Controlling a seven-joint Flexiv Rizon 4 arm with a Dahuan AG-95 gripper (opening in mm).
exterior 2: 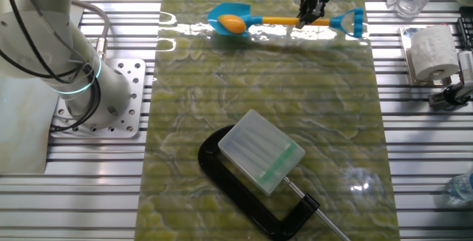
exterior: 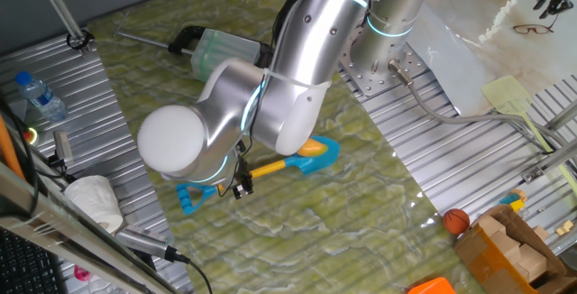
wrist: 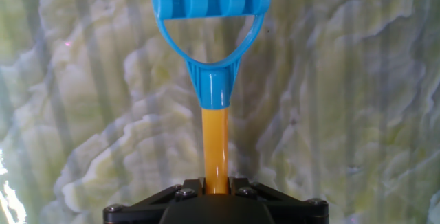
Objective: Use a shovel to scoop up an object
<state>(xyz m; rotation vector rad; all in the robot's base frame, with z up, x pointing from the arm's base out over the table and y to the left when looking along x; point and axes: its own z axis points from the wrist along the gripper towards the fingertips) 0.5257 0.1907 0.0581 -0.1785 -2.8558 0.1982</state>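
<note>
I am holding the shovel (exterior 2: 288, 21) by its yellow shaft, gripper (exterior 2: 309, 18) pinching it near the blue D-end, blade held above the green mat (exterior 2: 259, 93), object (exterior 2: 231, 24) resting on the blade.

Orange-yellow object (exterior 2: 231, 24) on shovel (exterior 2: 275, 21) blade

One shovel (exterior 2: 281, 21). One lemon-like lump (exterior 2: 231, 24). One black C-clamp (exterior 2: 251, 197). One clear plastic box (exterior 2: 262, 151). One paper roll (exterior 2: 432, 51). One water bottle (exterior: 41, 96). One orange ball (exterior: 456, 220).
</note>
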